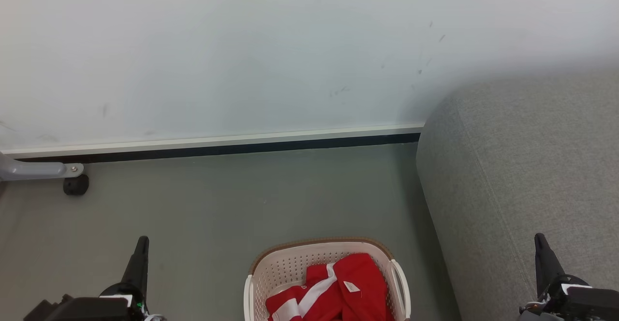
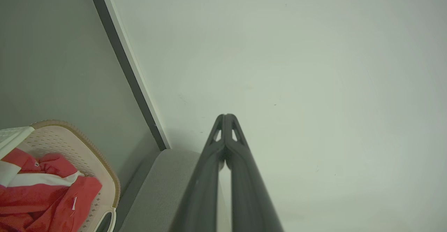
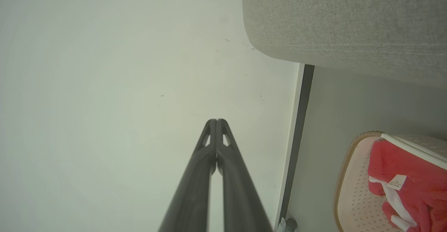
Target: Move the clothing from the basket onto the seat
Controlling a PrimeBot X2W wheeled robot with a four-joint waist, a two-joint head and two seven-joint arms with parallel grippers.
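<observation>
Red white-striped clothing, grey seat

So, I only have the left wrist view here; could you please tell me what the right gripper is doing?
Observer: The right gripper is shut and empty, with its two fingers pressed together.
Operator: Thank you. Where does it sit relative to the seat?
Observer: In the head view it shows at the lower right, against the grey seat and well apart from the basket.
Operator: And is anything standing off to the robot's left?
Observer: Yes, a grey metal leg with a black castor stands by the wall.
</observation>
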